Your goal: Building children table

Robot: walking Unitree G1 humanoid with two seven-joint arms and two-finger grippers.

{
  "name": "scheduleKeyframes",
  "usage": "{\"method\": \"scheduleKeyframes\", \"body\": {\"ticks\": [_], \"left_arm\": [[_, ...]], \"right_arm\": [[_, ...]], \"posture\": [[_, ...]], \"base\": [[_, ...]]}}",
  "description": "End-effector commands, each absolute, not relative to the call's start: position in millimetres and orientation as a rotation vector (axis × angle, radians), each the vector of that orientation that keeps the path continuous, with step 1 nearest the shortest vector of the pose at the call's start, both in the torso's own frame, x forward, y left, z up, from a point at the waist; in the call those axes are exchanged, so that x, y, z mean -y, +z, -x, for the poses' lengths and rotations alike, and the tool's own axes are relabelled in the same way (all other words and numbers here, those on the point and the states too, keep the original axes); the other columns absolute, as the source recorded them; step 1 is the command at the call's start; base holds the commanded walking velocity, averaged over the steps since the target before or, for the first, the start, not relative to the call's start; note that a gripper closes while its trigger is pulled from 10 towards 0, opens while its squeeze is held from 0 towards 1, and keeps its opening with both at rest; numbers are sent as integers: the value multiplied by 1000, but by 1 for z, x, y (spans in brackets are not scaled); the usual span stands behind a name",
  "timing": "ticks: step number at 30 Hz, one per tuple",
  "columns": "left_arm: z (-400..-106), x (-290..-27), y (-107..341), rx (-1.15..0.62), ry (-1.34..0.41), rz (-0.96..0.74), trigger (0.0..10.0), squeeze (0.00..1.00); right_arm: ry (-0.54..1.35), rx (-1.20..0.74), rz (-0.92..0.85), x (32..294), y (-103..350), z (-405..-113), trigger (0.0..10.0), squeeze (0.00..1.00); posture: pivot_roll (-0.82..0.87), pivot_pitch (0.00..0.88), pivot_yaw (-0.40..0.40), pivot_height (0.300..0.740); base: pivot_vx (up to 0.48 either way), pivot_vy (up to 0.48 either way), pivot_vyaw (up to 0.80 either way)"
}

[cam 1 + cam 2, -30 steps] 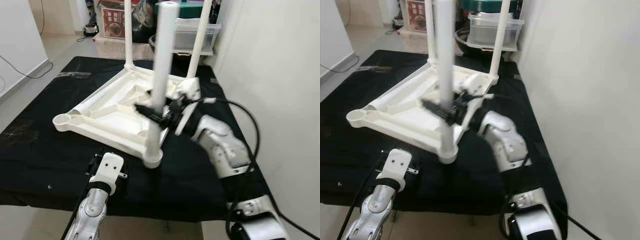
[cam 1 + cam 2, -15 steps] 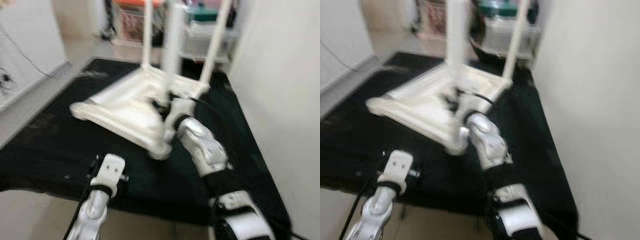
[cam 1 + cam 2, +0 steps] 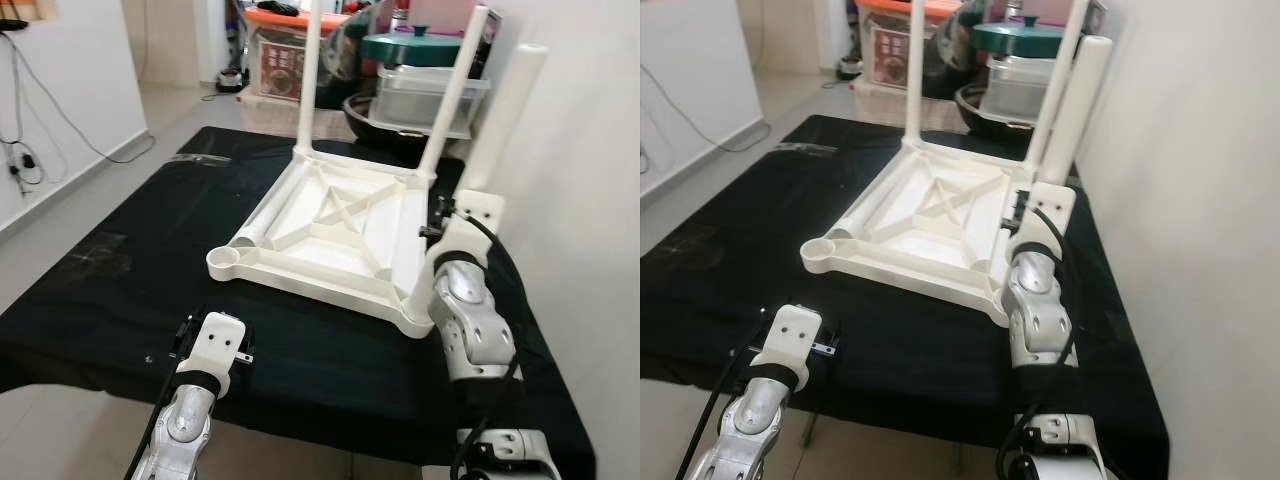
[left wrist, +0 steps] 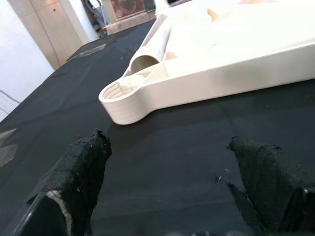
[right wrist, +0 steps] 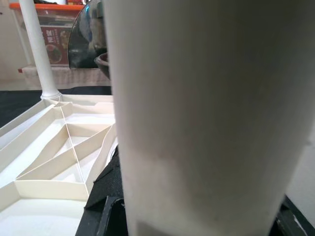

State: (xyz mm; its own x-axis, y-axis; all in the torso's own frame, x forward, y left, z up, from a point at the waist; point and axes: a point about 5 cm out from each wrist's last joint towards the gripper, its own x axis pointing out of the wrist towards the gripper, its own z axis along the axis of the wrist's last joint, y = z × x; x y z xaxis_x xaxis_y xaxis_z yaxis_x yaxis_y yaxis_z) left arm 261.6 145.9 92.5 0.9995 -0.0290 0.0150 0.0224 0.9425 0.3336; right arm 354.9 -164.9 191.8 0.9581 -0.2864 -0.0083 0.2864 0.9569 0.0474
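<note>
A white children's table (image 3: 330, 225) lies upside down on a black cloth-covered table (image 3: 130, 260). Two white legs (image 3: 308, 70) stand in its far corners. A third leg (image 3: 500, 110) rises at the near right corner, its lower part hidden behind my right forearm. My right gripper (image 5: 197, 211) is shut on that leg, with black fingers (image 5: 106, 196) on either side of it. The near left corner socket (image 4: 129, 88) is empty. My left gripper (image 4: 167, 172) rests on the cloth just in front of that socket, open with nothing between its fingers (image 4: 83, 162).
Behind the table stand clear plastic boxes (image 3: 425, 95), a green-lidded pot (image 3: 415, 45) and a red-lidded crate (image 3: 285, 60). A white wall (image 3: 590, 200) runs close along the right side. Bare floor (image 3: 60, 190) and wall cables lie to the left.
The whole picture has shifted and sharpened after a blurred camera move. My right forearm has swung from reaching across the corner to standing upright before the leg, still holding it. The left arm has stayed put.
</note>
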Motion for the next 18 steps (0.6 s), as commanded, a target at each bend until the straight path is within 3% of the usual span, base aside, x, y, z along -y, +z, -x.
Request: {"method": "scheduleKeyframes", "body": {"ticks": [1,3,4,12,18], "left_arm": [[-262,-144,90,13,-38,-344,10000,0],[-262,-144,90,13,-38,-344,10000,0],[-262,-144,90,13,-37,-345,10000,0],[-260,-146,90,12,-31,-346,10000,0],[-253,-150,92,8,-29,-371,10000,0]], "right_arm": [[-313,-129,-26,172,164,-356,10000,0],[-357,-130,-22,167,167,-358,10000,0],[-353,-111,-34,164,170,-357,10000,1000],[-305,-26,-70,157,180,-349,10000,1000],[-202,27,-22,153,185,-326,10000,1000]], "posture": [[50,0,-90,740],[50,0,-90,740],[56,0,-94,740],[50,0,-88,740],[34,0,-76,740]], "base": [[0,0,0],[0,0,0],[0,0,0],[0,0,0],[0,0,0]]}}
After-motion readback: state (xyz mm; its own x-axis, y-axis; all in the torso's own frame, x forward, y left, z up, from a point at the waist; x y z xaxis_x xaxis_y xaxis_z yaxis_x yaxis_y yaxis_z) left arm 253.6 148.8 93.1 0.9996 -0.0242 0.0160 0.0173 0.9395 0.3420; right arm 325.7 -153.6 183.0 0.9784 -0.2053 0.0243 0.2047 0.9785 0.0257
